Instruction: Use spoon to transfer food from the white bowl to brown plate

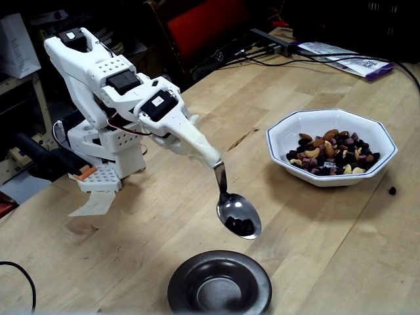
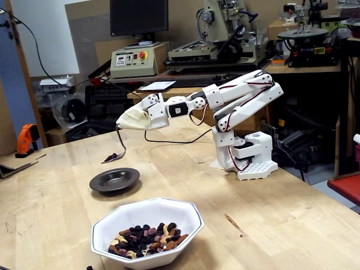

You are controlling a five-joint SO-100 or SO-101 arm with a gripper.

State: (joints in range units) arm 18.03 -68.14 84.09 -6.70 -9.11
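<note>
The claw (image 1: 211, 159), closed on the spoon (image 1: 237, 215), holds it above the far rim of the empty plate (image 1: 219, 284). A few dark pieces of food (image 1: 241, 226) sit near the spoon's low edge; tipping short of the centre could scatter them onto the worktop (image 1: 328, 236).

Around my pale wooden desk (image 2: 292, 225) I see a workshop: a dark monitor (image 2: 138, 17) and control box (image 2: 133, 61) behind, machinery on a back bench (image 2: 306, 53), a red chair (image 1: 207, 23).
</note>
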